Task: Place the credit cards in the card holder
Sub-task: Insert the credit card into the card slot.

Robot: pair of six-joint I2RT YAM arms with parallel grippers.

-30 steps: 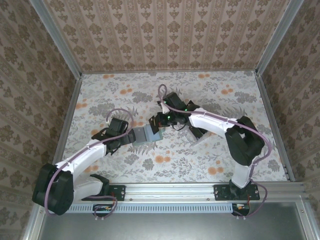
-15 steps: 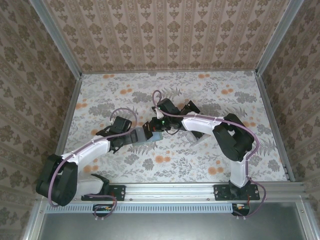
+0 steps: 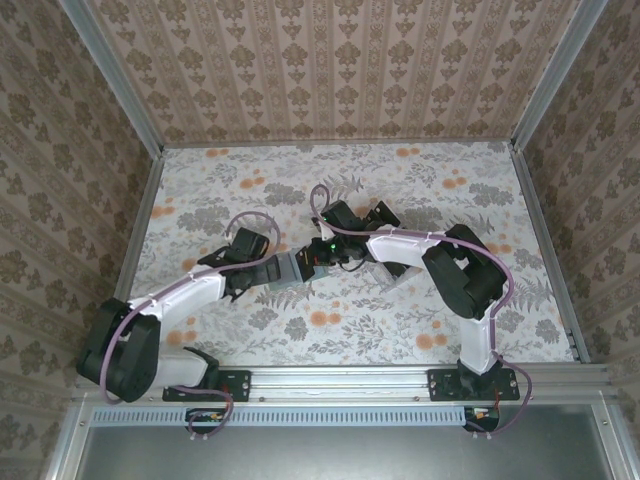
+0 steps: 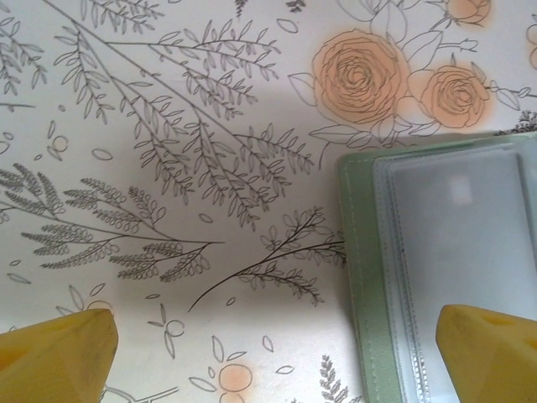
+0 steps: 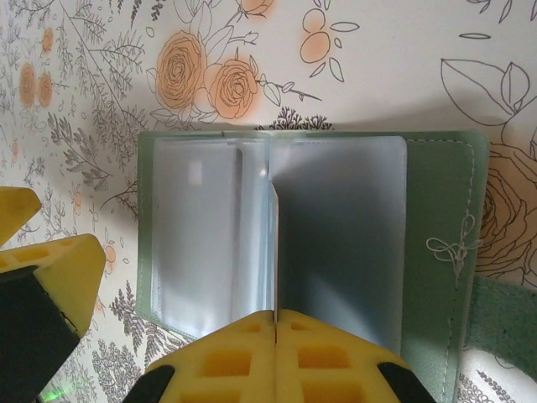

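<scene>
The card holder (image 5: pixel 440 210) lies open at the middle of the surface (image 5: pixel 403 59). Seen from above, the left claw (image 4: pixel 273 359), fingers spread, straddles its 9 o'clock edge, while the right claw (image 5: pixel 275 323) at 3 o'clock pinches a card upright. I judge this the card-inserting step; next, the card must slide into a sleeve.

Matt sage leather-look card holder (image 5: pixel 436 193), stitched edge; frosted, faintly shiny plastic sleeves (image 5: pixel 201 235) inside. Matt floral print on counter (image 4: pixel 168 126). Smooth yellow plastic right pincer (image 5: pixel 275 323).
</scene>
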